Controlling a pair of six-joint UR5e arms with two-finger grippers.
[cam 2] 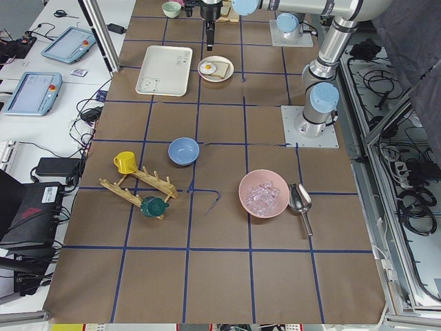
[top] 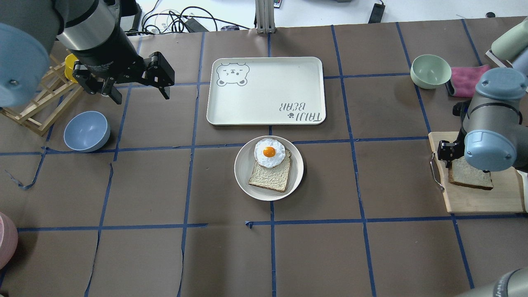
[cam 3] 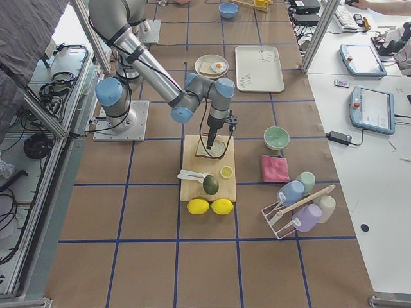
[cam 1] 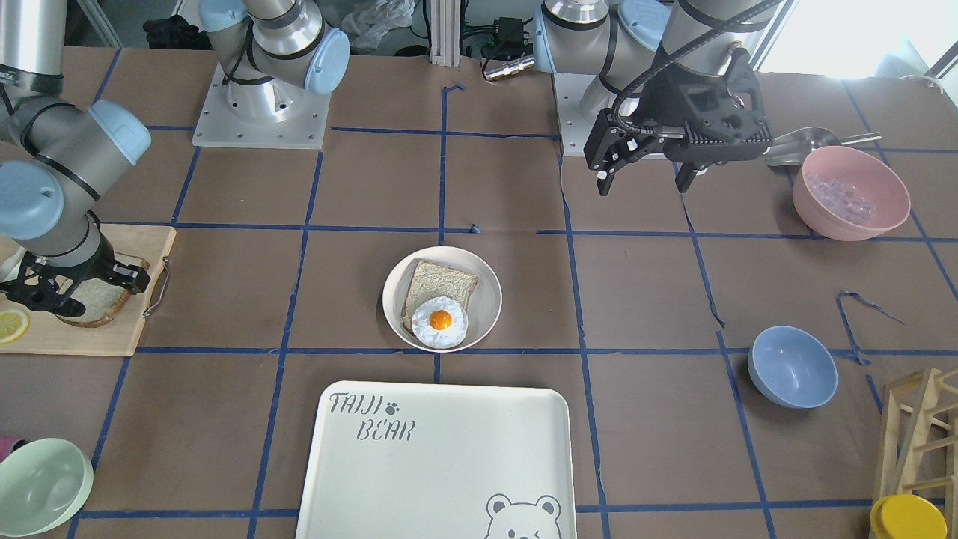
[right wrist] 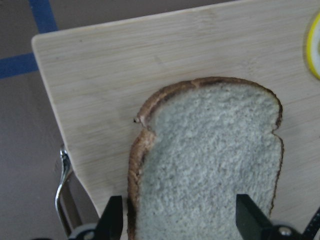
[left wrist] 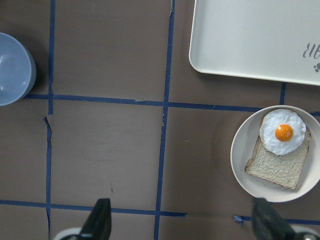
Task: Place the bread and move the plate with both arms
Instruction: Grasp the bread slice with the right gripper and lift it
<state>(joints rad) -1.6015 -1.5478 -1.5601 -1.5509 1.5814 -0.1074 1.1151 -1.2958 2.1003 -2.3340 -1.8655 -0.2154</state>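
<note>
The bread (right wrist: 210, 165), pale with a dark brown crust, lies on a wooden cutting board (cam 1: 82, 337) at the table's right end; it also shows in the overhead view (top: 470, 175). My right gripper (right wrist: 182, 225) is open and low over the bread, one finger on each side. The cream plate (top: 243, 169) sits mid-table and holds a second slice topped with a fried egg (top: 269, 152). My left gripper (top: 138, 93) is open and empty, held above the table well left of the plate (left wrist: 240, 165).
The white bear-printed tray (top: 264, 90) lies just beyond the plate. A blue bowl (top: 86, 131) and a wooden rack (top: 37, 107) are at the far left, and a pink bowl (cam 1: 851, 193) near the left arm. A green bowl (top: 430, 71) is at the far right.
</note>
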